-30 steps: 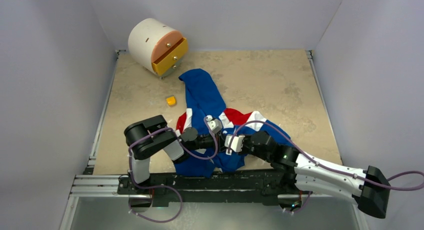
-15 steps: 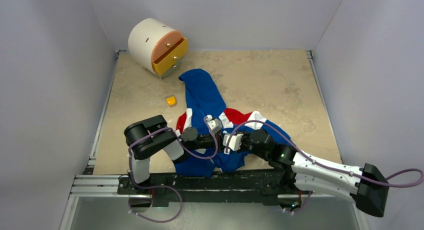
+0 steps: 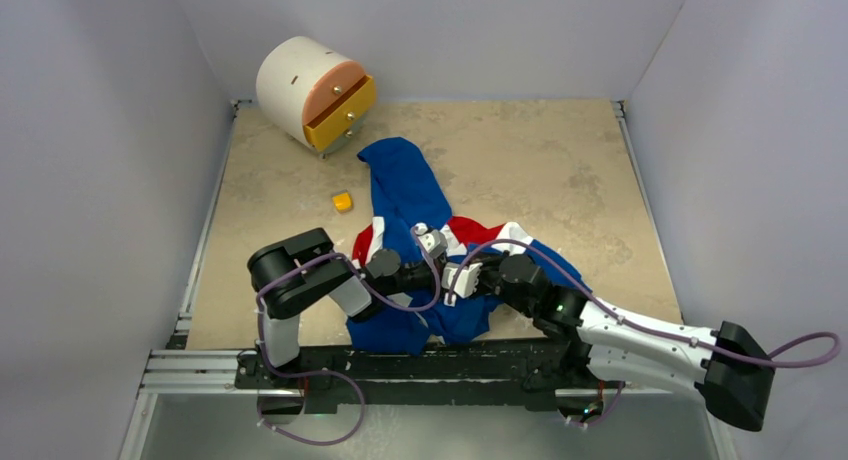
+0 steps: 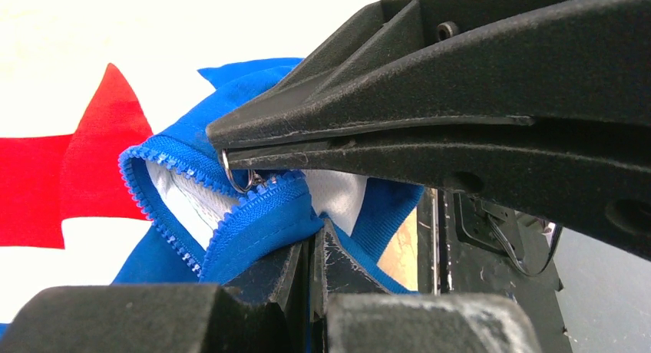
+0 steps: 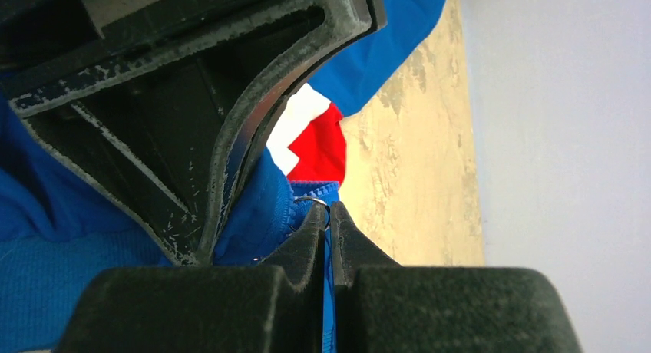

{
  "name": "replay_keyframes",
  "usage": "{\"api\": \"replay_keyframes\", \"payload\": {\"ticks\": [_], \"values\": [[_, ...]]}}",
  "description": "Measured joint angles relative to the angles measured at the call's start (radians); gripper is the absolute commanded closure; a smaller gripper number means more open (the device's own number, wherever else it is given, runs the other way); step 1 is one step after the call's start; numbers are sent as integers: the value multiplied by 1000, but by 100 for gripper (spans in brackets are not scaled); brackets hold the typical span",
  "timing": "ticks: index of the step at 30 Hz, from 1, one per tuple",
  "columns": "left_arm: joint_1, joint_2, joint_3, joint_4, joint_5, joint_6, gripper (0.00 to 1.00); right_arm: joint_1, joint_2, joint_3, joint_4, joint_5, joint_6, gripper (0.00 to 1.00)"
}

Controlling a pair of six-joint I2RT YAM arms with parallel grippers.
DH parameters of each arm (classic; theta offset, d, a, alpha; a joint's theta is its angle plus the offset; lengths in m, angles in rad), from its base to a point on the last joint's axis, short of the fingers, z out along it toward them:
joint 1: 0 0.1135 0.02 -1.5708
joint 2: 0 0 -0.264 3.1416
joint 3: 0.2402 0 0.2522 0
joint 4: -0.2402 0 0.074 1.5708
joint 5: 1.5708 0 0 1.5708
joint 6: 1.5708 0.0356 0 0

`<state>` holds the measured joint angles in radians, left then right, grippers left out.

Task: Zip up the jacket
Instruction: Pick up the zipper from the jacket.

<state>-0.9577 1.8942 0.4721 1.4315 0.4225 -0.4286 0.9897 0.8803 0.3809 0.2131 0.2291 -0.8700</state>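
The blue jacket (image 3: 405, 185) with red and white panels lies bunched in the middle of the table, one sleeve stretched away. My left gripper (image 3: 436, 283) and right gripper (image 3: 447, 272) meet over its near part. In the left wrist view my left gripper (image 4: 315, 234) is shut on a fold of blue jacket fabric (image 4: 261, 222) just below the zip teeth. The right gripper's fingers (image 4: 430, 123) cross above it and pinch the metal zip pull ring (image 4: 236, 178). In the right wrist view my right gripper (image 5: 327, 211) is shut on the ring (image 5: 321, 204).
A round white drawer unit (image 3: 300, 80) with orange and yellow drawer fronts lies at the back left. A small yellow block (image 3: 343, 201) sits left of the jacket. Grey walls close in on both sides. A metal rail (image 3: 200, 365) runs along the near edge.
The right arm has pushed a little to the left and away. Both grippers and the pinched part of the jacket shifted slightly with it; the near hem has stayed about where it was.
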Motion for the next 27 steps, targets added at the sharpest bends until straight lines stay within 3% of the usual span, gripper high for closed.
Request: {"api": "replay_keyframes", "payload": {"ticks": [12, 27], "values": [[2, -9, 14, -18, -26, -6, 100, -11, 60, 0, 103, 49, -44, 100], [-7, -66, 42, -163, -23, 2, 100, -31, 119, 0, 241, 124, -48, 100]]}}
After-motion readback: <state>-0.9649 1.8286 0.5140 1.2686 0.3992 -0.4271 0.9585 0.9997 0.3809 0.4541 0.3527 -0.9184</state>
